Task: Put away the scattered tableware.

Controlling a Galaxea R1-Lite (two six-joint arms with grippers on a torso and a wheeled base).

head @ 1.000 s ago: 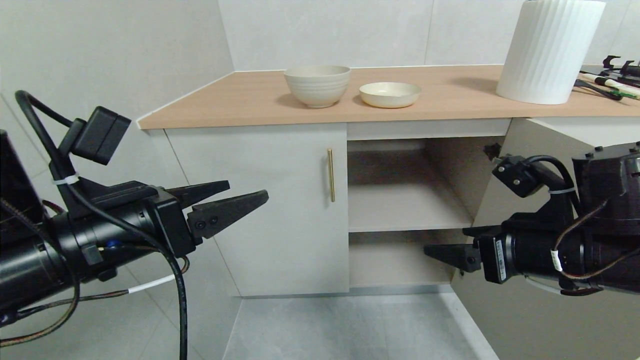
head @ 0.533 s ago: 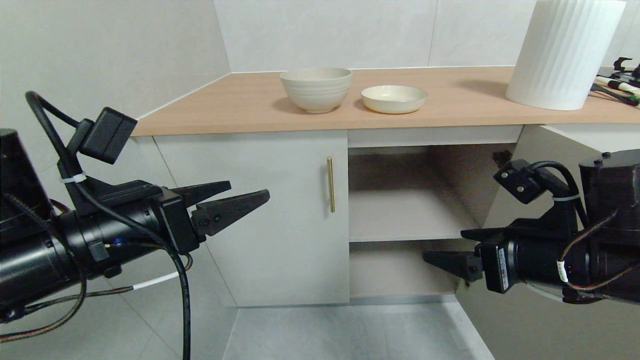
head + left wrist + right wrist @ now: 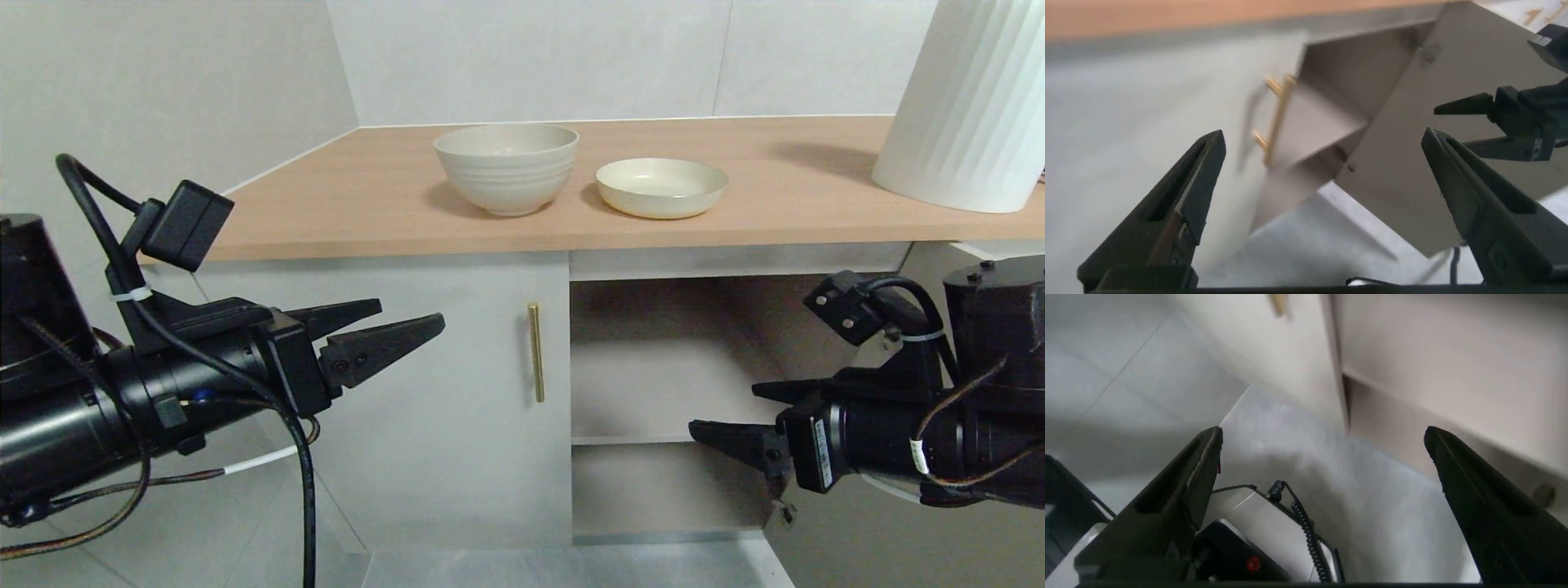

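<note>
Left hand (image 3: pixel 411 314) hangs in front of the closed cabinet door (image 3: pixel 424 408), below the level of the tabletop (image 3: pixel 351 204), its two fingers spread wide with nothing between them. My right hand (image 3: pixel 723 408) is across from it at a slightly lower height, in front of the open cabinet compartment and level with the shelf (image 3: pixel 637 440) inside. It too is spread wide and holds nothing. The two hands point toward each other and are well apart, with the door's brass handle (image 3: pixel 535 353) between them.

The tableware sits up on the tabletop, above both hands and farther back. A ribbed, cream bowl (image 3: pixel 507 167) stands upright near the front edge, above my left hand and to its right. A shallow, pale dish (image 3: pixel 661 186) lies just beside the bowl on its right, not touching it, above my right hand and a little to its left. Neither hand touches either piece.

A tall white ribbed container (image 3: pixel 963 106) stands farther right on the same tabletop, well apart from the dish. From my left wrist I see the cabinet's other door (image 3: pixel 1413 163) swung open, with my right hand in front of it.
</note>
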